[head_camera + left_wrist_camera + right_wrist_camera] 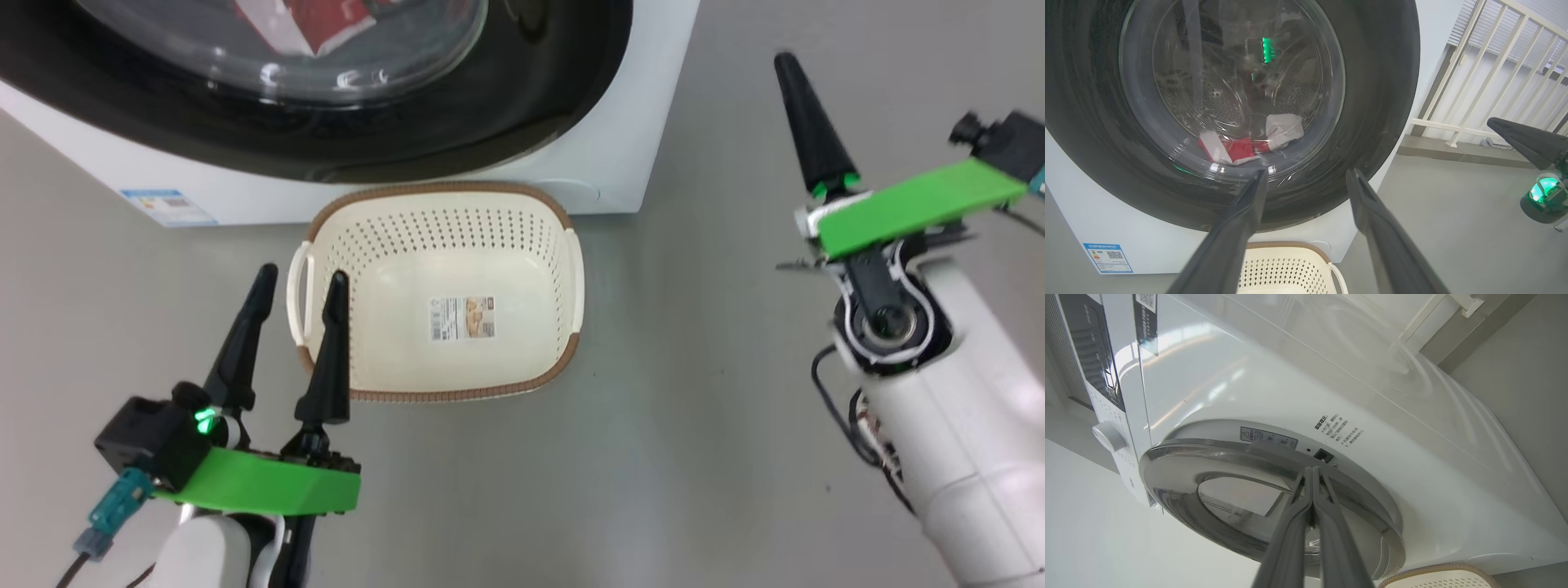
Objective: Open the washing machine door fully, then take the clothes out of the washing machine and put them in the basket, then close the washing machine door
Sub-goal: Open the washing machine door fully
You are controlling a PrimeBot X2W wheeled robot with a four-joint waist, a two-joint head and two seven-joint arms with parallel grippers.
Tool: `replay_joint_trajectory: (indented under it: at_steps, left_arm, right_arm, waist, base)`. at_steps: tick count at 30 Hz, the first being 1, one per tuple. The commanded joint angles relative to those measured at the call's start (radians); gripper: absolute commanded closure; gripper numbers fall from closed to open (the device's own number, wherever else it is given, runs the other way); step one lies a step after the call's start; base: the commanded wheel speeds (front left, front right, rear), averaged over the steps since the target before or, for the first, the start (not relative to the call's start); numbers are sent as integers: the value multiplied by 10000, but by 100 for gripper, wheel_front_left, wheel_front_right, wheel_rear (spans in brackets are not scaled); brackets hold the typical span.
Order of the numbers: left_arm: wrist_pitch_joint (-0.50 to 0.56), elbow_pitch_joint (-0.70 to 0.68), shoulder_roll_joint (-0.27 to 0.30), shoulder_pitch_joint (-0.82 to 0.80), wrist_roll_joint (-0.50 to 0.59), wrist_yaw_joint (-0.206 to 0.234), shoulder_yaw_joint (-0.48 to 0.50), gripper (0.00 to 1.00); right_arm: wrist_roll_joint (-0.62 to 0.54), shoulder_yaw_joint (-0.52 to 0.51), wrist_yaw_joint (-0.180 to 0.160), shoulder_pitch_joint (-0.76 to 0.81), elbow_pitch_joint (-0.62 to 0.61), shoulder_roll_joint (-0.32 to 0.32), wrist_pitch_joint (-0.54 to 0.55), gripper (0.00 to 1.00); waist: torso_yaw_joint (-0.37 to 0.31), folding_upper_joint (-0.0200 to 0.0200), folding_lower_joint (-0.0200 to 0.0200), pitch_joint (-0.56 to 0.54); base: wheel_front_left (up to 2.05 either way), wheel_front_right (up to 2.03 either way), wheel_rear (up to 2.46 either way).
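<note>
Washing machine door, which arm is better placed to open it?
Right: the right gripper, shut, points at the edge of the washing machine door; the left gripper hangs open by the basket.

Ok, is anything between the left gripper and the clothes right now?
Yes. The washing machine door is across the opening: the clothes lie behind its glass window, ahead of the open left gripper. The basket below has one finger of that gripper over its left edge.

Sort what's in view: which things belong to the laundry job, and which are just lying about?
Job in hand: washing machine, washing machine door, clothes behind the door glass, basket.
Just there: white railing, grey floor.
</note>
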Motion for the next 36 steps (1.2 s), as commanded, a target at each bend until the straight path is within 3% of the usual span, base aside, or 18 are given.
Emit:
replay_joint_trajectory:
  at_steps: [1,12,36]
  left_arm:
    - [-76,-329,176,-261,-91,-54,342,0]
    - [-76,-534,191,-640,-99,-54,329,0]
    - [-76,-595,132,-1218,-194,-54,131,0]
  right_arm:
    - [277,197,6,-389,-300,-8,173,100]
    - [1662,442,6,-2263,-291,-395,1719,100]
    - [2166,478,6,-4310,-201,-607,3578,100]
  waist:
    - [221,-1,0,480]
    - [385,-1,0,1424]
    - [755,-1,0,2559]
  base:
    - [0,0,0]
    - [0,0,0]
    - [0,0,0]
